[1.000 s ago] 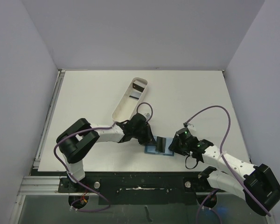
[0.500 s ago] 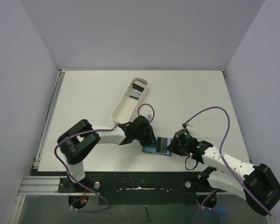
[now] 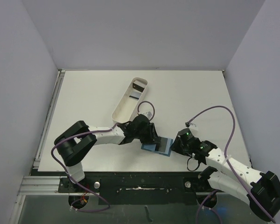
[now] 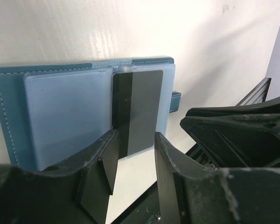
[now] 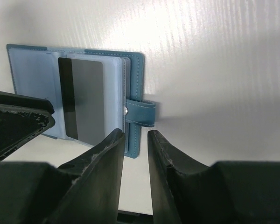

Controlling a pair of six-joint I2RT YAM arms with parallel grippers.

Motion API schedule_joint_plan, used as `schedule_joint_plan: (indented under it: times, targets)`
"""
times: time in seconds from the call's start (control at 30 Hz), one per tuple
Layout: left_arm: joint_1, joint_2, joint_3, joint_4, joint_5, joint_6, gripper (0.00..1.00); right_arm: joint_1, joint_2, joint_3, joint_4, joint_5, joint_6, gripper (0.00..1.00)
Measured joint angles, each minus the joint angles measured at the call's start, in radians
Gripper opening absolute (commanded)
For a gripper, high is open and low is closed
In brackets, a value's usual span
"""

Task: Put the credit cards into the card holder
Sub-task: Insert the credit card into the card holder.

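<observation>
The teal card holder (image 3: 151,147) lies open on the table between both grippers, its light blue clear pockets (image 4: 60,121) facing up. A dark and grey credit card (image 4: 140,107) rests in its right-hand pocket, with the near end inside it. My left gripper (image 4: 133,140) is open, its fingertips on either side of that end with gaps. My right gripper (image 5: 133,135) stands narrowly open over the holder's teal edge (image 5: 135,84), just below the snap tab (image 5: 141,112). A gap shows beside that edge. The card (image 5: 86,100) is also in the right wrist view.
A long white tray (image 3: 124,105) lies behind the left arm, with a dark card (image 3: 140,86) at its far end. The table's near edge and a black rail run just below the holder. Purple cables loop over both arms.
My left gripper has opened and let go of the credit card, which now rests in the card holder. My right gripper narrowed a little.
</observation>
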Motion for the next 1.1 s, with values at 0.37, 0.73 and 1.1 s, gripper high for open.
schedule_joint_plan:
  times: [0.37, 0.73, 1.1]
  targets:
    - [0.000, 0.001, 0.002, 0.005, -0.005, 0.026, 0.38, -0.039, 0.042, -0.010, 0.004, 0.016, -0.013, 0.25]
    - [0.000, 0.041, 0.023, 0.009, -0.008, 0.053, 0.39, -0.061, 0.119, -0.013, 0.065, 0.016, -0.031, 0.25]
    - [0.001, 0.055, 0.034, 0.007, -0.031, 0.066, 0.41, -0.061, 0.116, -0.028, 0.106, 0.014, -0.038, 0.24]
